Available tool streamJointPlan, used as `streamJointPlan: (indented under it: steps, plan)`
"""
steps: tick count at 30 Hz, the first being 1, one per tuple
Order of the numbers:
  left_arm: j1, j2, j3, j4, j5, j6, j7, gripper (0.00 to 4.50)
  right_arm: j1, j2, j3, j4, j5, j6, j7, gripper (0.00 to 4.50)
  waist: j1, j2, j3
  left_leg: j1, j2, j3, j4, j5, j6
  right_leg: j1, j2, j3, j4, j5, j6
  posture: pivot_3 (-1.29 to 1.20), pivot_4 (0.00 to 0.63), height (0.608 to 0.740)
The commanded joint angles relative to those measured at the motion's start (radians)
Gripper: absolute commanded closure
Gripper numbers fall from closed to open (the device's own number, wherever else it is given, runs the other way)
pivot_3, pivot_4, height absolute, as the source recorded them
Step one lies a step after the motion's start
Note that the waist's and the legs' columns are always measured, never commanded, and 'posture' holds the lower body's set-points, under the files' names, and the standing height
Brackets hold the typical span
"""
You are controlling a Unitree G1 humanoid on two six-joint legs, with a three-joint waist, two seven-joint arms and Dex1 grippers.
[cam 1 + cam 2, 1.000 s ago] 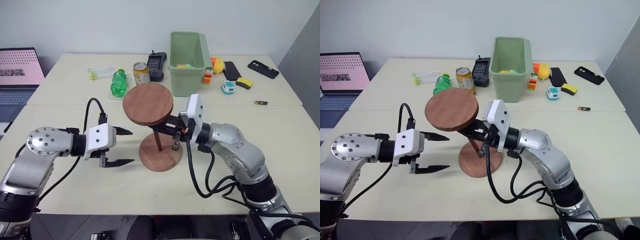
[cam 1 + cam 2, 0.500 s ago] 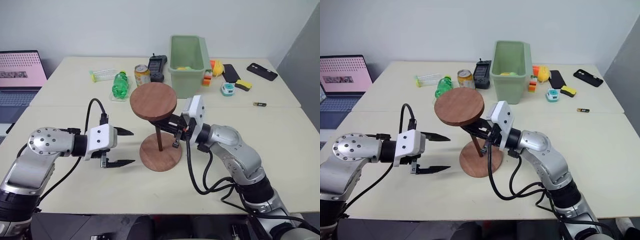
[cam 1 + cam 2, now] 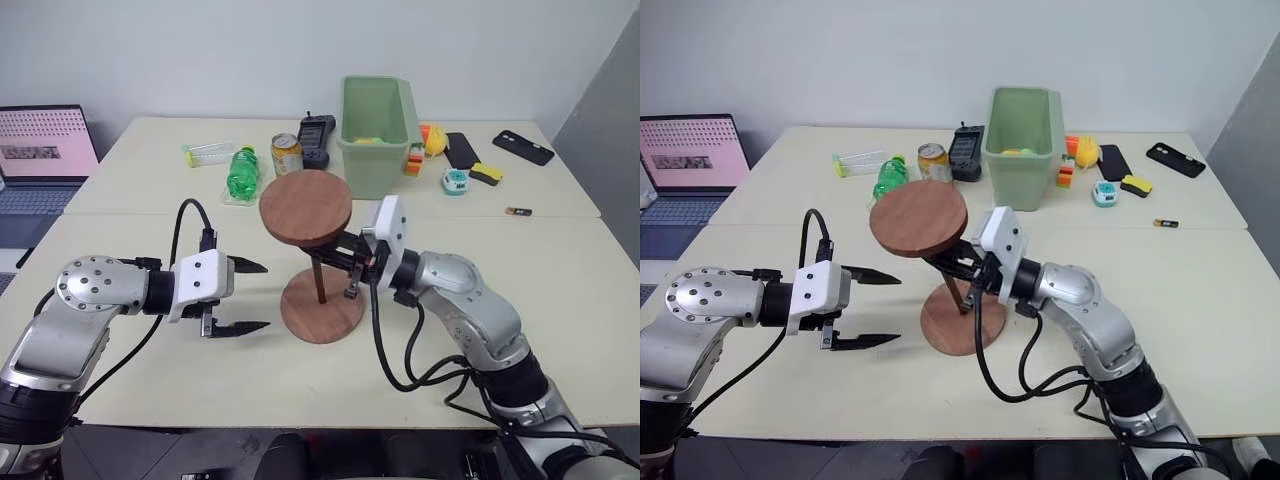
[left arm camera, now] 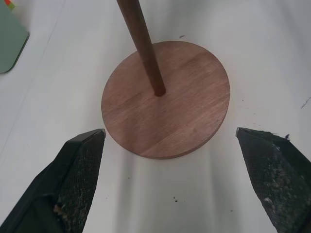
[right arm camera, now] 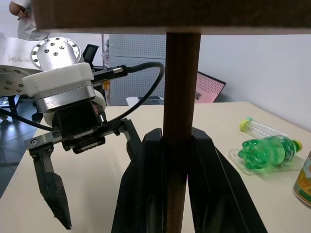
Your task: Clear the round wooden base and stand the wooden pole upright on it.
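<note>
The round wooden base [image 3: 322,317] lies flat on the table. The wooden pole [image 3: 316,279] leans slightly left with its lower end at the base's centre hole [image 4: 159,91], its fixed round disc [image 3: 305,207] on top. My right gripper [image 3: 343,265] is shut on the pole's shaft, seen up close in the right wrist view [image 5: 180,145]. My left gripper [image 3: 243,295] hovers open just left of the base, its fingers [image 4: 77,170] straddling the base in the left wrist view without touching it.
At the back stand a green bin [image 3: 377,120], a green bottle [image 3: 239,168], a can [image 3: 286,153], a clear tube [image 3: 208,153], a black device [image 3: 315,135], phones [image 3: 522,145] and small toys [image 3: 457,178]. A laptop [image 3: 47,145] sits far left.
The pole has become slightly less tilted, its top disc shifting a little right. The left gripper stayed put.
</note>
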Motion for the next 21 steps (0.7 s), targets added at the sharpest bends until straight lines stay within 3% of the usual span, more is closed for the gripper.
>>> streamJointPlan:
  steps: [1, 14, 17, 21]
  plan:
    - [-0.01, -0.005, 0.004, -0.001, -0.006, -0.018, 0.0, 0.0, 0.038, -0.041, 0.071, 0.149, -0.091, 0.131, -0.014, 4.27, 0.0, 0.0, 0.0, 0.0, 0.0, 0.0, 0.0, 0.0, 0.0, 0.0, 0.0, 0.0, 0.0, 0.0, 0.0, 0.0, 0.15, 0.74]
    - [-0.004, -0.016, 0.002, -0.008, -0.004, -0.017, 0.005, 0.0, 0.086, -0.08, 0.103, 0.172, -0.126, 0.14, -0.025, 4.27, 0.003, 0.008, -0.018, 0.005, -0.001, 0.0, -0.001, 0.0, 0.0, 0.006, 0.0, 0.0, -0.004, 0.0, 0.0, 0.0, 0.15, 0.74]
    - [-0.003, -0.017, 0.002, -0.008, -0.004, -0.018, 0.004, 0.0, 0.085, -0.071, 0.095, 0.134, -0.103, 0.145, -0.021, 4.27, 0.005, 0.011, -0.017, 0.016, -0.001, -0.001, -0.005, -0.001, 0.001, 0.019, 0.001, 0.001, -0.011, 0.0, 0.0, 0.0, 0.15, 0.74]
    - [-0.013, -0.022, -0.004, -0.003, -0.004, -0.019, 0.001, 0.0, 0.066, -0.06, 0.09, 0.091, -0.083, 0.143, -0.01, 4.27, 0.006, 0.009, -0.018, 0.023, -0.001, 0.0, -0.013, -0.001, 0.001, 0.021, 0.001, 0.001, -0.016, -0.001, 0.0, 0.0, 0.15, 0.74]
